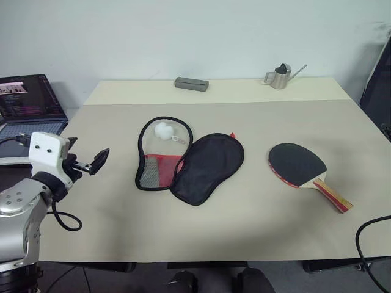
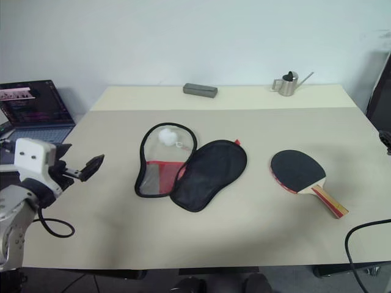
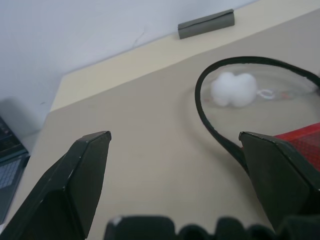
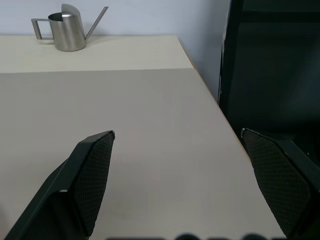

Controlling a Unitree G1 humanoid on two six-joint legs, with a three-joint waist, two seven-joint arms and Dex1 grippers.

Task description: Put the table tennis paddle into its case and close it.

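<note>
Left gripper [image 1: 91,163] hovers level, fingers [image 3: 80,175] spread, beside the case [image 1: 186,162].

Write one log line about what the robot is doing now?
left gripper: open, near case | right gripper: open | case: unzipped | table tennis paddle: on table, untouched

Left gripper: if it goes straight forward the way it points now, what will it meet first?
Most likely the case: the left gripper, jaws open, points over bare table toward the case's black zip edge and the white ball charm. Its height over the table is unclear, so it might pass above.
</note>
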